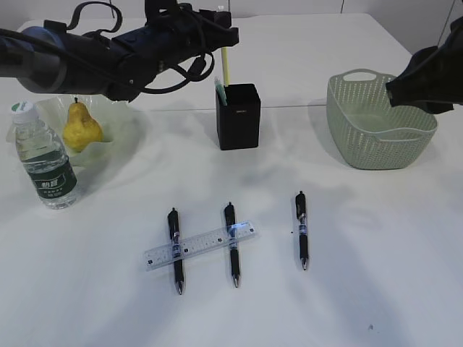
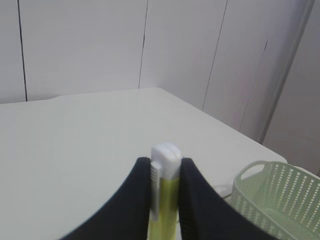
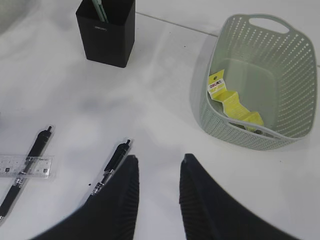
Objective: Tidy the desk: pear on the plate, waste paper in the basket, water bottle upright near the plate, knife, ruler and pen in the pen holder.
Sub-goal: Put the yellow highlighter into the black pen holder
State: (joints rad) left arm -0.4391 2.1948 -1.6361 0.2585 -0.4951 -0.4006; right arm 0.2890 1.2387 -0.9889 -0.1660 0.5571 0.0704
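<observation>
My left gripper [image 1: 217, 36] [image 2: 166, 167] is shut on the yellow-green knife [image 1: 225, 65] [image 2: 167, 197], which hangs upright just above the black pen holder [image 1: 239, 119] [image 3: 106, 32]. The yellow pear [image 1: 79, 126] rests on the pale green plate [image 1: 124, 129], and the water bottle [image 1: 45, 163] stands upright in front of it. Waste paper [image 3: 232, 100] lies inside the basket [image 1: 380, 126] [image 3: 295, 65]. The clear ruler [image 1: 199, 246] [image 3: 25, 165] lies across two black pens [image 1: 176, 249] [image 1: 231, 242]; a third pen [image 1: 301, 230] [image 3: 112, 162] lies apart. My right gripper [image 1: 416, 79] [image 3: 159, 162] hovers open and empty beside the basket.
A teal item [image 1: 219, 92] stands in the pen holder's left corner. The left arm stretches across the back left above the plate. The basket sits at the back right, and the table's far edge runs behind it.
</observation>
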